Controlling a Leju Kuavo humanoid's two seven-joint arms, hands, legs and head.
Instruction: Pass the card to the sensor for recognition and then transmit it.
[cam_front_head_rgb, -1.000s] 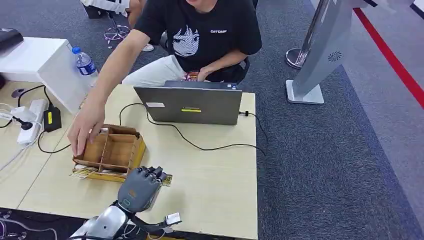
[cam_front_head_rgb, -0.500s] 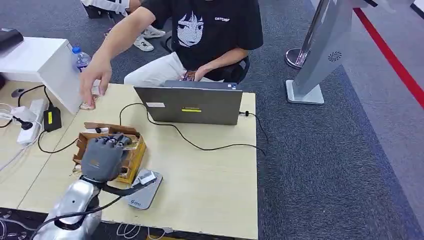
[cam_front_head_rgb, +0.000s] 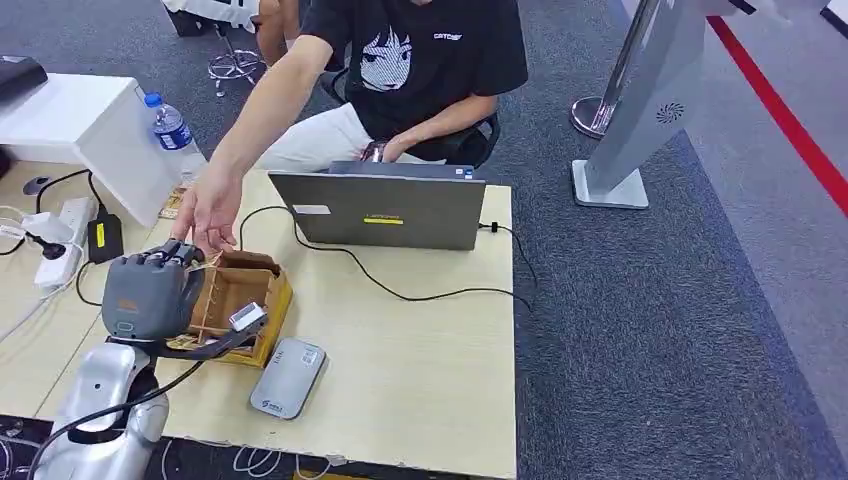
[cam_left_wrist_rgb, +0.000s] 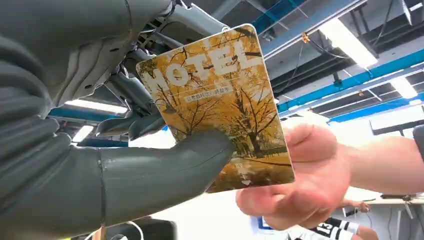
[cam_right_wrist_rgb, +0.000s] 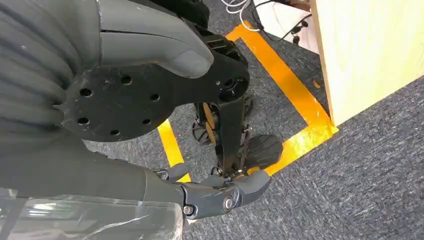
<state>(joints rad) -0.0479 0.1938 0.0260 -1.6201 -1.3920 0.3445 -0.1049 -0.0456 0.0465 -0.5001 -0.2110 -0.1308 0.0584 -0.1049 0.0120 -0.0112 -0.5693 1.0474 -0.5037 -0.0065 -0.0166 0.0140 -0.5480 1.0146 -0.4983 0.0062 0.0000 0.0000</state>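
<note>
A yellow card (cam_left_wrist_rgb: 220, 100) printed "HOTEL" with autumn trees is pinched between the thumb and fingers of my left hand (cam_front_head_rgb: 150, 290). That hand is raised above the left end of the wooden box (cam_front_head_rgb: 245, 295). A person's hand (cam_front_head_rgb: 207, 213) reaches across the table to it and is open just behind the card. The grey card sensor (cam_front_head_rgb: 288, 377) lies flat on the table, right of my left arm and near the front edge. My right hand (cam_right_wrist_rgb: 90, 170) hangs beside the table over the carpet, holding nothing, its fingers apart.
A grey laptop (cam_front_head_rgb: 385, 210) stands at the back of the table, its black cable (cam_front_head_rgb: 400, 290) trailing across the top. A power strip (cam_front_head_rgb: 62, 240) and a water bottle (cam_front_head_rgb: 170, 125) sit at the left. The person (cam_front_head_rgb: 430, 60) sits behind the laptop.
My left hand rose and moved left from over the box, uncovering the sensor. The person's hand came back from near the bottle and reached up to the card.
</note>
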